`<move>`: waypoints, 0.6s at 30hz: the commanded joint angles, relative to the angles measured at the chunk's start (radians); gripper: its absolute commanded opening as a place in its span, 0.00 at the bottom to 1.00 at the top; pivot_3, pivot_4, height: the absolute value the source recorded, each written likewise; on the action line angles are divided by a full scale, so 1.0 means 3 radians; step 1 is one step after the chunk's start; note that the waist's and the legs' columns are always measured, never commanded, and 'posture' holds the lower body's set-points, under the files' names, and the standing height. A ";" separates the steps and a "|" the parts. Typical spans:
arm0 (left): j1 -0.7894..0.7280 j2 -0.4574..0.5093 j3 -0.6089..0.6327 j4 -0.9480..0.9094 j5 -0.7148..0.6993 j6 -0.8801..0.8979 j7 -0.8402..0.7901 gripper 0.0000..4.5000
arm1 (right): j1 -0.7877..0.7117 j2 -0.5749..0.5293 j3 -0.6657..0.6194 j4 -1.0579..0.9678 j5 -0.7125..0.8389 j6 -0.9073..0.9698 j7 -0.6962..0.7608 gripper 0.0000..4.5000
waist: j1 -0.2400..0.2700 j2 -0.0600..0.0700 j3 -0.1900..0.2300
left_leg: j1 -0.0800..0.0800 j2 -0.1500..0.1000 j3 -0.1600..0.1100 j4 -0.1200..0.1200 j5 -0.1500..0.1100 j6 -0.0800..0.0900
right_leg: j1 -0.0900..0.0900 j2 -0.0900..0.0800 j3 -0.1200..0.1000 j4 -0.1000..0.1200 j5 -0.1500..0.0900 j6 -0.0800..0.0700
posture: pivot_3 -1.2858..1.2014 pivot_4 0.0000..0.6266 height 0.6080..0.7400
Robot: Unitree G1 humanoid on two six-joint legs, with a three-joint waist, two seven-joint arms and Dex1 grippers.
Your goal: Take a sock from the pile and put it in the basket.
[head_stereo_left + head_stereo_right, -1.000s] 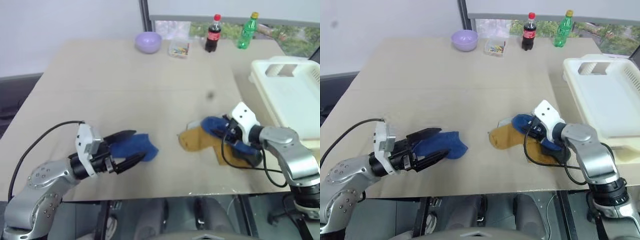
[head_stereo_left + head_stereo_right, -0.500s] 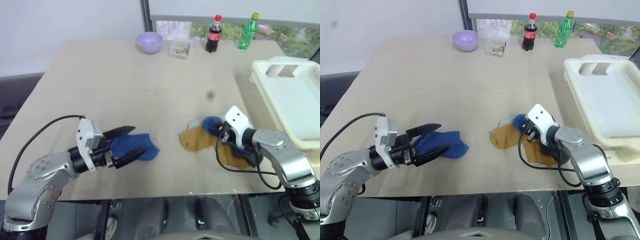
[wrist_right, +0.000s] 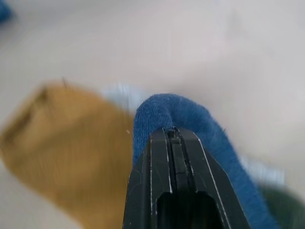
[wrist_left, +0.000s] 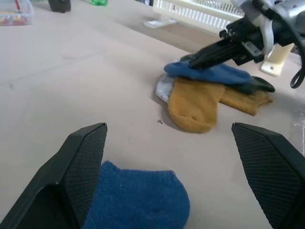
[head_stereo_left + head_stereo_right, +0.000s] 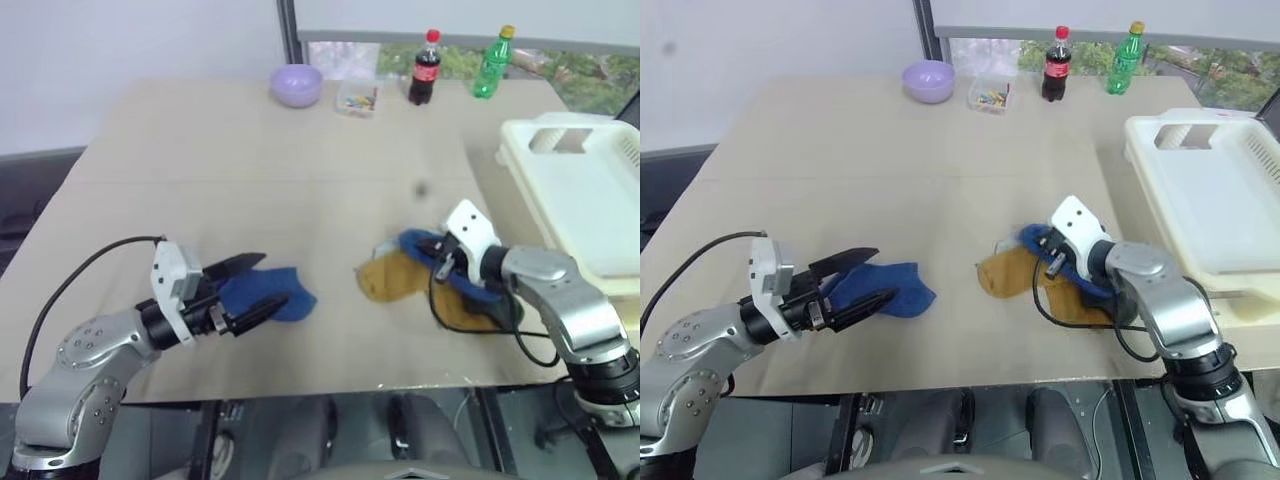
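The pile (image 5: 430, 280) lies right of centre: a blue sock (image 5: 418, 243) on top of a mustard-yellow one (image 5: 390, 276), with a dark green one (image 4: 259, 85) underneath. My right gripper (image 5: 430, 247) is shut on a raised fold of the blue sock (image 3: 162, 107), its fingers (image 3: 171, 143) pressed together. The cream-white basket (image 5: 520, 150) stands to the right of the pile. My left gripper (image 5: 277, 278) is open near the front left, its fingers either side of a separate blue sock (image 5: 300, 300) that lies flat on the table.
Along the far edge stand a lilac bowl (image 5: 297, 84), a small clear box (image 5: 358, 97), a cola bottle (image 5: 420, 68) and a green bottle (image 5: 490, 62). The table's front edge runs just below both arms.
My right gripper has closed on the pile's blue sock and shifted left and slightly up, drawing the sock's end with it. The left gripper stays open in place.
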 commanded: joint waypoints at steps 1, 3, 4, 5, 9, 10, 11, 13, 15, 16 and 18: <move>0.0029 -0.0005 0.0098 -0.0017 -0.0020 -0.0064 0.0022 1.00 | -0.0312 0.0143 0.0010 0.0076 0.0103 -0.0066 0.0020 0.01 | 0.0003 0.0000 0.0000 | 0.0001 0.0001 0.0000 0.0000 0.0000 0.0000 | 0.0000 0.0002 0.0000 0.0000 0.0000 0.0000 | 0.52 0.24 1.00; 0.0030 -0.0008 0.0126 0.0006 -0.0032 -0.0058 0.0038 1.00 | -0.0628 0.0367 0.0273 0.0447 0.0000 -0.0333 0.0093 0.01 | 0.0003 0.0000 0.0000 | 0.0000 0.0002 -0.0001 0.0000 0.0000 0.0000 | 0.0000 0.0003 -0.0001 0.0000 0.0000 0.0000 | 0.52 0.24 1.00; 0.0030 -0.0003 0.0151 0.0028 -0.0024 -0.0065 0.0046 1.00 | -0.0782 0.0518 0.0380 0.0669 -0.0036 -0.0465 0.0114 0.01 | -0.0005 0.0000 0.0000 | 0.0001 0.0002 -0.0001 0.0000 0.0000 0.0000 | 0.0001 0.0004 0.0000 0.0000 0.0000 0.0000 | 0.52 0.24 1.00; 0.0025 0.0002 0.0164 0.0045 -0.0017 -0.0068 0.0053 1.00 | -0.0885 0.0619 0.0442 0.0831 -0.0058 -0.0558 0.0129 0.01 | -0.0015 0.0000 0.0000 | 0.0002 0.0002 0.0001 0.0000 0.0000 0.0000 | 0.0000 0.0005 0.0001 0.0001 0.0000 0.0000 | 0.52 0.24 1.00; 0.0003 0.0052 0.0326 0.0163 0.0044 -0.0050 0.0176 1.00 | -0.1424 0.1234 0.0836 0.2201 -0.0365 -0.1421 0.0247 0.01 | -0.0016 0.0000 0.0000 | 0.0003 0.0006 0.0001 0.0000 0.0000 -0.0001 | 0.0000 0.0013 0.0003 0.0002 0.0003 0.0002 | 0.52 0.24 1.00; 0.0014 0.0060 0.0369 0.0173 0.0036 -0.0040 0.0189 1.00 | -0.1570 0.1395 0.0873 0.2566 -0.0419 -0.1622 0.0254 0.01 | -0.0025 0.0000 0.0001 | 0.0004 0.0005 0.0002 0.0001 0.0000 -0.0001 | 0.0000 0.0014 0.0004 0.0003 0.0003 0.0002 | 0.52 0.24 1.00; 0.0037 0.0071 0.0415 0.0175 0.0031 -0.0029 0.0208 1.00 | -0.1736 0.1576 0.0885 0.2963 -0.0474 -0.1844 0.0243 0.01 | -0.0039 0.0000 0.0001 | 0.0005 0.0006 0.0004 0.0000 0.0001 -0.0001 | -0.0001 0.0017 0.0008 0.0003 0.0004 0.0002 | 0.52 0.24 1.00; 0.0097 0.0074 0.0502 0.0146 0.0048 0.0000 0.0284 1.00 | -0.2005 0.1887 0.0926 0.3599 -0.0588 -0.2221 0.0232 0.01 | -0.0028 0.0001 0.0002 | 0.0004 0.0007 0.0005 0.0000 0.0001 -0.0003 | -0.0003 0.0018 0.0009 0.0003 0.0004 0.0002 | 0.52 0.24 1.00; 0.0146 0.0080 0.0546 0.0110 0.0085 0.0044 0.0379 1.00 | -0.2178 0.2098 0.0950 0.4027 -0.0662 -0.2460 0.0253 0.01 | -0.0031 0.0001 0.0002 | 0.0000 0.0005 0.0000 0.0000 0.0005 -0.0013 | -0.0004 0.0014 0.0005 0.0003 0.0004 0.0002 | 0.52 0.24 1.00; 0.0171 0.0081 0.0560 0.0091 0.0096 0.0057 0.0408 1.00 | -0.2220 0.2151 0.0955 0.4144 -0.0683 -0.2531 0.0284 0.01 | -0.0047 0.0001 0.0004 | 0.0000 0.0004 0.0001 -0.0001 0.0008 -0.0016 | -0.0005 0.0014 0.0007 0.0003 0.0004 0.0002 | 0.52 0.24 1.00; 0.0226 0.0088 0.0568 0.0052 0.0133 0.0110 0.0500 1.00 | -0.2316 0.2228 0.0892 0.4423 -0.0721 -0.2759 0.0367 0.06 | -0.0056 0.0002 0.0005 | 0.0000 0.0004 -0.0002 -0.0007 0.0005 -0.0023 | -0.0007 0.0014 0.0006 0.0002 0.0004 0.0001 | 0.52 0.24 1.00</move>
